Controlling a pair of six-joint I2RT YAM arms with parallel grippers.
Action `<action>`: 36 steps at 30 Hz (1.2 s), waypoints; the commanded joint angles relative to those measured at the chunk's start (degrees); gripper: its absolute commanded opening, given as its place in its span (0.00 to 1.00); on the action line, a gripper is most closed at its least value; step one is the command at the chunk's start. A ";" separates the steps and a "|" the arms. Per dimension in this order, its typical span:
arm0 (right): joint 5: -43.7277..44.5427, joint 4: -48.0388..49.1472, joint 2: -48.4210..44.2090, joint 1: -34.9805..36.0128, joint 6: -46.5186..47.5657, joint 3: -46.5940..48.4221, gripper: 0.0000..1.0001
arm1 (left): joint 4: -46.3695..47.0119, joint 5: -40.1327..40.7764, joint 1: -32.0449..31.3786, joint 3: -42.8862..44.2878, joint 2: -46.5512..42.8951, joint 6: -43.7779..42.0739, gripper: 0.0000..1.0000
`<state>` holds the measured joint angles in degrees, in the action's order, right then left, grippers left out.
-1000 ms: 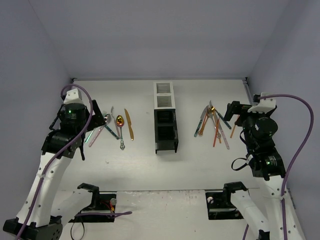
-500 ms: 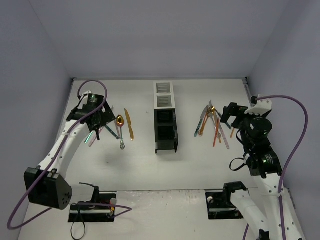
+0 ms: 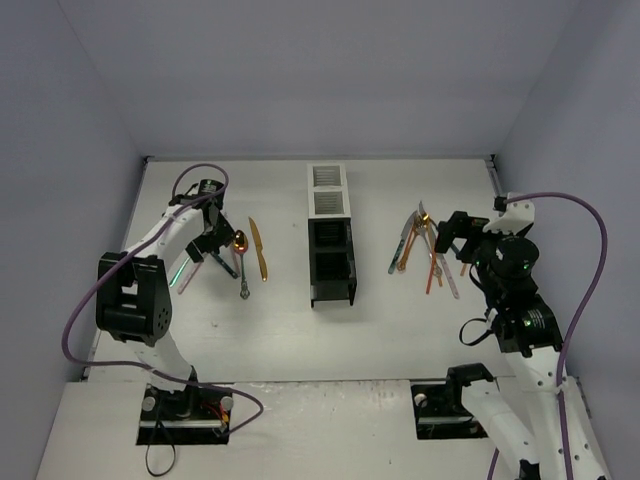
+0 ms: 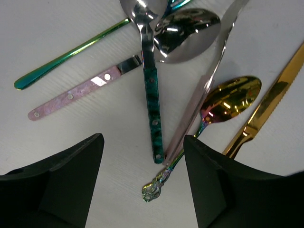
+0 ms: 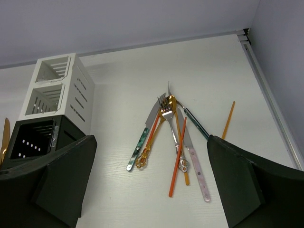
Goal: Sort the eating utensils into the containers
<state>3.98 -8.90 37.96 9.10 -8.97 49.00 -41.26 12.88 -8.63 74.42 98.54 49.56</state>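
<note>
The left claw (image 4: pixel 143 142) is partly open and closing just above the left pile (image 3: pixel 232 256) of utensils, and nothing is gripped. A teal-handled piece (image 4: pixel 153 95), a gold spoon (image 4: pixel 230 97) and a gold knife (image 4: pixel 270 109) are seen under it. The right claw (image 5: pixel 151 142) is spread wide, empty, near the right pile (image 5: pixel 171 137). The four joined bins (image 3: pixel 330 235) are set between both piles.

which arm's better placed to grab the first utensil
Left, probably. The left pincer is open and low over the left pile, the teal-handled utensil lying between its fingers. The right pincer, also open, sits higher and back from the right pile.
</note>
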 commanded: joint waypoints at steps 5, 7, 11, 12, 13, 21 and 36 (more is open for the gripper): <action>0.50 1.55 -0.73 0.74 0.62 -0.16 1.00 | 1.45 -0.60 2.74 5.95 5.59 1.68 0.56; 0.50 1.43 -0.78 0.81 0.62 -0.22 1.00 | 1.69 -1.11 3.33 6.32 6.66 1.68 0.56; 0.67 0.91 -0.87 0.92 0.71 -0.24 1.00 | 2.69 -2.07 3.97 7.13 9.56 1.48 0.51; 0.69 0.88 -0.87 0.92 0.72 -0.31 1.00 | 2.79 -2.05 4.00 7.41 10.01 1.40 0.50; 0.75 0.75 -0.87 0.92 0.79 -0.31 1.00 | 2.92 -1.92 4.13 7.48 10.60 1.34 0.49; 0.42 -0.12 -1.03 0.92 0.79 -0.39 1.00 | 4.64 -2.27 5.32 7.28 13.36 1.34 0.39; -0.20 -0.97 -0.83 0.92 0.71 0.13 1.00 | 5.58 -2.14 6.09 6.09 8.73 -0.90 0.00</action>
<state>4.01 -12.32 36.93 9.47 -8.78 48.34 -36.00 9.89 -3.03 80.08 112.75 49.72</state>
